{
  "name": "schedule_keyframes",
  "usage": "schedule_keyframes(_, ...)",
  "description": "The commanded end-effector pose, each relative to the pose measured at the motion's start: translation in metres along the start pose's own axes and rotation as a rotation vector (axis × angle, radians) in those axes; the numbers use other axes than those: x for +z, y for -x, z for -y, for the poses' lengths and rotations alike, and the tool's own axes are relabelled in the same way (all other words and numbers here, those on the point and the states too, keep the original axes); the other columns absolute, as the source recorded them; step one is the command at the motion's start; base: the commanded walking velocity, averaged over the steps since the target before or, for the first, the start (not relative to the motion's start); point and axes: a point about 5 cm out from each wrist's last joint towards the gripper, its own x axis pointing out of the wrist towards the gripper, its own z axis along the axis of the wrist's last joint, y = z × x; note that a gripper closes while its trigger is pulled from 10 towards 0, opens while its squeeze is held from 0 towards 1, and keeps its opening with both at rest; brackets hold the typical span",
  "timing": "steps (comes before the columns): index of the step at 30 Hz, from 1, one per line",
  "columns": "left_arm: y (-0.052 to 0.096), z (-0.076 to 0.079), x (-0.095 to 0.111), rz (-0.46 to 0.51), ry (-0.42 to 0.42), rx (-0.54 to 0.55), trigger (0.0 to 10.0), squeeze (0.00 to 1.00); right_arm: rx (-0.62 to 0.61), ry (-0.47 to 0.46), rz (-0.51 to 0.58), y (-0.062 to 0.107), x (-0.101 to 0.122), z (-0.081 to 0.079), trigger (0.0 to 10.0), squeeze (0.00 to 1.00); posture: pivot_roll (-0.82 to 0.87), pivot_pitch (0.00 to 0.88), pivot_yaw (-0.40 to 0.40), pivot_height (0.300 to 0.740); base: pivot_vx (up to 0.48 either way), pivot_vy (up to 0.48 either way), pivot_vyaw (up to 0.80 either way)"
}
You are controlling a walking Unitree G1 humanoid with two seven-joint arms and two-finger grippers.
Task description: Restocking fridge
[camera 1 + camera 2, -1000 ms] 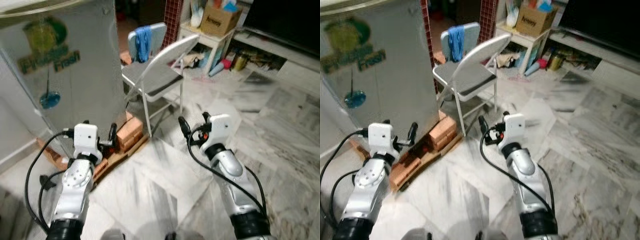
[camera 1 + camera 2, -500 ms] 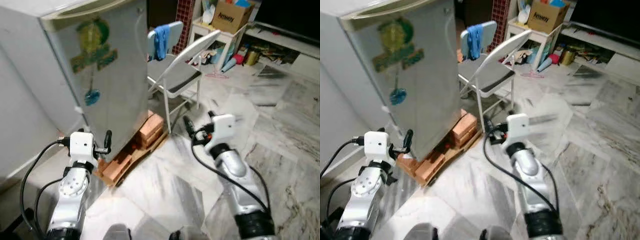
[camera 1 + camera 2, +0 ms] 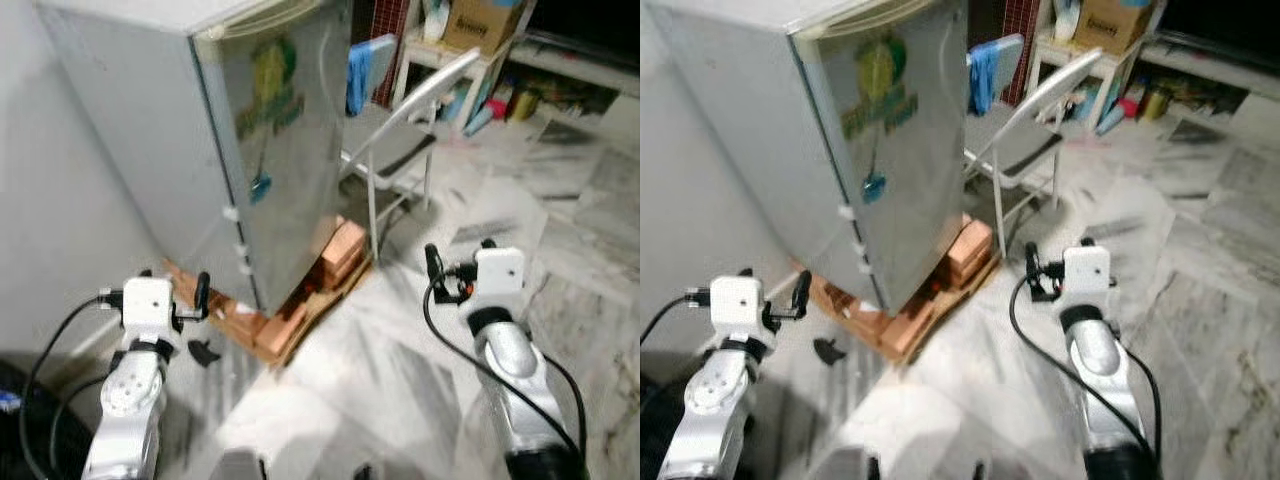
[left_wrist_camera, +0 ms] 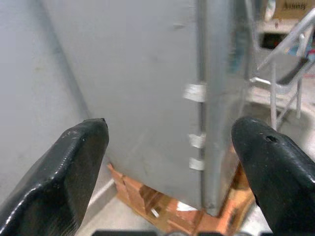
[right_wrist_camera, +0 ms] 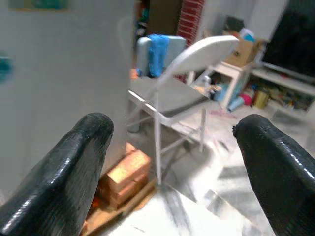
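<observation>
At the upper left of the frame stands the grey fridge (image 3: 255, 140), door closed, on bricks (image 3: 300, 305). Low down, the left gripper (image 4: 172, 167) and right gripper (image 5: 170, 169) both hang wide open, holding nothing. Behind is a folding chair (image 3: 400, 140).

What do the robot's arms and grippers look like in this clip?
Both arms are silver, jointed tubes with black collars near the bottom of the head views. Each wrist carries a white boxy housing, and a black cable loops from it down along the arm. The left gripper and right gripper each have two long, rounded, glossy black fingers.
</observation>
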Motion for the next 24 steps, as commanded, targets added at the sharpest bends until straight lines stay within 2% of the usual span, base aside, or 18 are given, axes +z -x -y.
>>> schedule_keyframes(1,0.004,-0.006,-0.004,-0.016,-0.009,0.006,10.0,0.0,0.041,-0.009,0.06,-0.007,0.014,-0.015,10.0,0.0,0.01,0.055,-0.029,0.74,0.0,0.435,0.72)
schedule_keyframes(5,0.002,-0.006,0.002,0.003,-0.01,-0.016,10.0,0.0,0.04,-0.025,0.094,-0.019,0.027,-0.021,10.0,0.0,0.02,0.061,-0.023,0.74,0.211,0.395,0.18)
schedule_keyframes(8,0.002,-0.006,0.002,0.003,-0.009,-0.018,10.0,0.0,0.037,-0.025,0.094,-0.021,0.027,-0.02,10.0,0.0,0.02,0.066,-0.024,0.74,0.375,0.296,0.0)
schedule_keyframes(12,0.002,-0.006,0.003,0.009,0.001,-0.022,10.0,0.0,0.037,-0.042,0.073,-0.019,0.023,-0.022,10.0,0.0,0.02,0.061,-0.031,0.74,0.348,0.0,0.0)
schedule_keyframes(19,0.0,-0.003,0.004,0.012,0.025,-0.038,10.0,0.0,0.053,-0.047,0.072,-0.019,0.022,-0.026,10.0,0.0,0.02,0.067,-0.037,0.74,0.0,0.0,-0.72)
schedule_keyframes(24,0.0,0.001,0.006,0.023,0.017,-0.075,10.0,0.0,0.049,-0.047,0.085,-0.021,0.024,-0.025,10.0,0.0,0.02,0.065,-0.038,0.74,0.0,0.0,0.0)
